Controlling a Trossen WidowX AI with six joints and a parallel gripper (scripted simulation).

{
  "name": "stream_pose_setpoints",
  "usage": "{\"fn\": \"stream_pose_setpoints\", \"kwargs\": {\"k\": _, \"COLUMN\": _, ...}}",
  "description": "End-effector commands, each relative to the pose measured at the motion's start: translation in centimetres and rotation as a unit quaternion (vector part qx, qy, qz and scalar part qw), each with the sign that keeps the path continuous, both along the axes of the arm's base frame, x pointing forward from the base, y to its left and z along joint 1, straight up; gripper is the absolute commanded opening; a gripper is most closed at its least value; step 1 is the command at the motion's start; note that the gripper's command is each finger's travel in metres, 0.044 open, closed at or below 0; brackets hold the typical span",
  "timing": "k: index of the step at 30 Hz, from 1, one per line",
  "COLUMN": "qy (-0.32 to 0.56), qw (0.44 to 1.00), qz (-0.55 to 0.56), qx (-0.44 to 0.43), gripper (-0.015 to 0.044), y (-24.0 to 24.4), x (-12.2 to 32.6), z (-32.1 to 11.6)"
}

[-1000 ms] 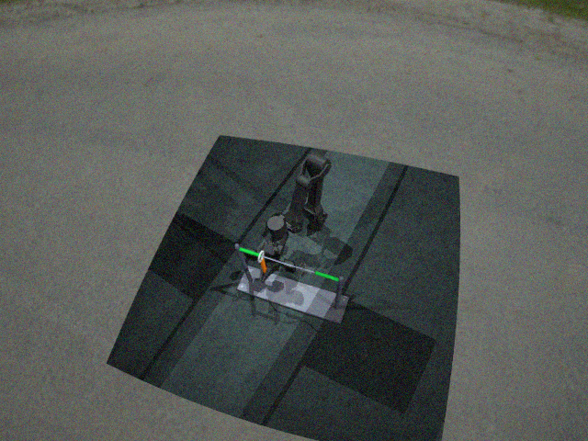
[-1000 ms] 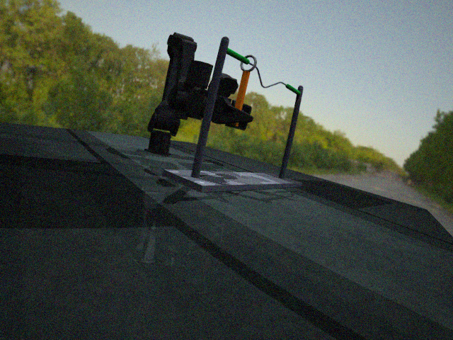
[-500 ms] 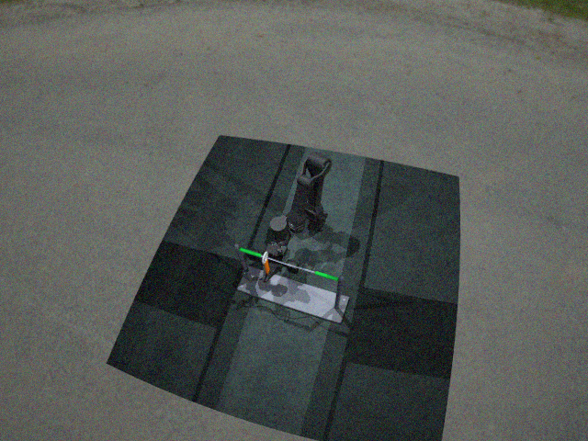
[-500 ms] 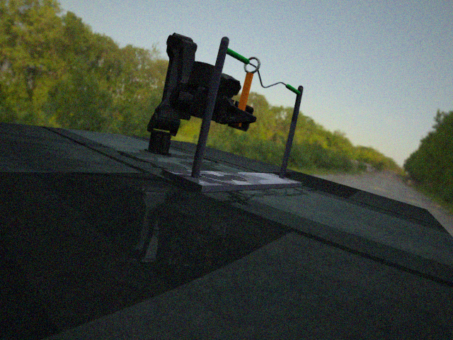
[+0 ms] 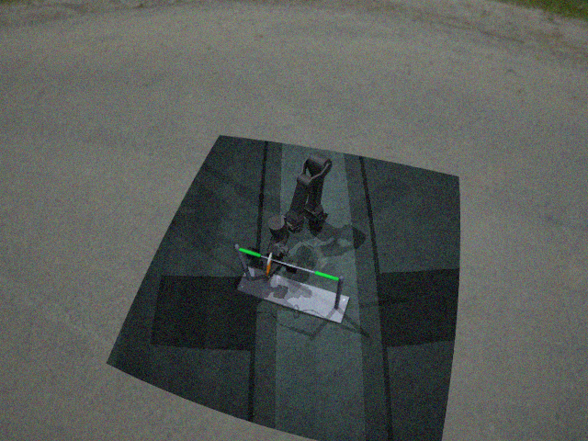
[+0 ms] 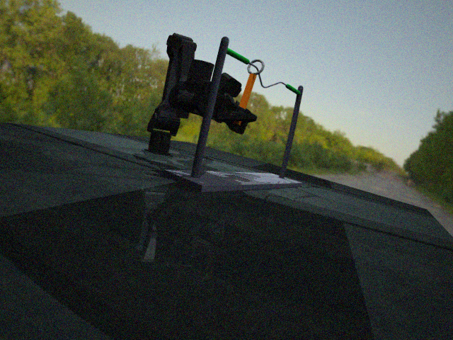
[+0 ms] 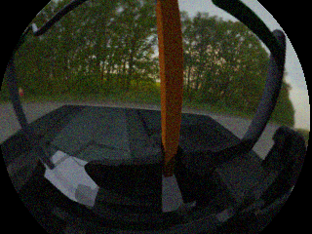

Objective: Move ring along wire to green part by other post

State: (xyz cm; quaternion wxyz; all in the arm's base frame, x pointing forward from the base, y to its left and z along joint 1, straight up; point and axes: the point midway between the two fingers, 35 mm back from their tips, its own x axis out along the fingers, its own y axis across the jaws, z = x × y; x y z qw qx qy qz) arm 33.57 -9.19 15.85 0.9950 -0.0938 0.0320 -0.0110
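Note:
The grey ring point(image 5: 270, 256) point(image 6: 263, 66) is around the thin grey wire point(image 5: 294, 265) point(image 6: 272, 85), just past the inner end of one green part point(image 5: 249, 252) point(image 6: 238, 56). The wire passes through the ring; whether they touch cannot be told. The orange handle point(image 5: 268, 267) point(image 6: 248, 91) point(image 7: 171, 73) points down from the ring, slightly tilted in the exterior view. My gripper point(image 6: 241, 117) point(image 7: 160, 131) is shut on the lower end of the handle, below the wire. The other green part point(image 5: 327, 275) point(image 6: 292, 88) is at the far end of the wire.
The near post point(image 5: 243, 262) point(image 6: 210, 105) point(image 7: 270, 93) stands close beside my gripper. The other post point(image 5: 338, 294) point(image 6: 291, 133) is across the pale base plate point(image 5: 322, 303) point(image 7: 68, 180). The grey wire dips between the green parts in the exterior view.

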Motion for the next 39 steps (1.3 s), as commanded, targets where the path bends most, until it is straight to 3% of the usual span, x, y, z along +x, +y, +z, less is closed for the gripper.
{"fn": "stream_pose_setpoints", "kwargs": {"k": 1, "qy": 0.004, "qw": 1.0, "qz": 0.01, "qx": -0.027, "gripper": -0.015, "y": -0.3, "x": 0.0, "z": 0.1}}
{"fn": "stream_pose_setpoints", "kwargs": {"k": 15, "qy": 0.089, "qw": 0.989, "qz": 0.02, "qx": -0.117, "gripper": -0.015, "y": -1.1, "x": -1.9, "z": 0.4}}
{"fn": "stream_pose_setpoints", "kwargs": {"k": 39, "qy": 0.093, "qw": 0.98, "qz": 0.039, "qx": -0.17, "gripper": -0.015, "y": -0.2, "x": -2.1, "z": -0.3}}
